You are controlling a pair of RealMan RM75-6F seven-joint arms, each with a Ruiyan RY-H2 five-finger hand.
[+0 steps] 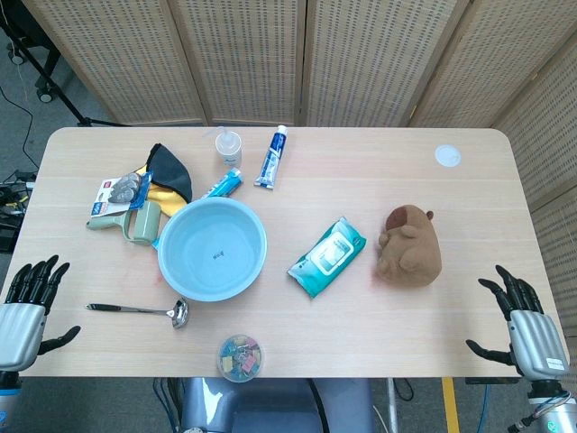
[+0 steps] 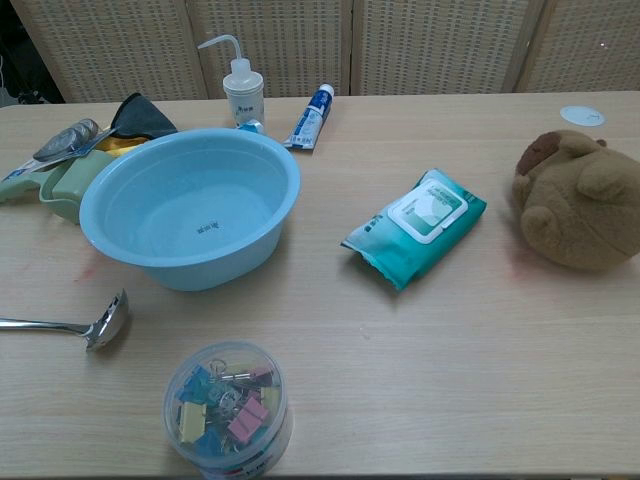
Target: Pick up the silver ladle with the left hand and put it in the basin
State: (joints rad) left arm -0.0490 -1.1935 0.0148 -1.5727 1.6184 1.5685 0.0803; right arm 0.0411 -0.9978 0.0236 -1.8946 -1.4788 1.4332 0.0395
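On the pale wooden desk (image 1: 361,316), a slim silver ladle (image 1: 137,310) lies flat just in front of the light blue basin (image 1: 213,248), its shiny bowl pointing toward a tub of coloured clips (image 1: 241,356) and its thin handle stretching leftward. At the near corners, the left hand (image 1: 27,311) and right hand (image 1: 527,327) rest with dark fingers spread, holding nothing. The basin stands empty.
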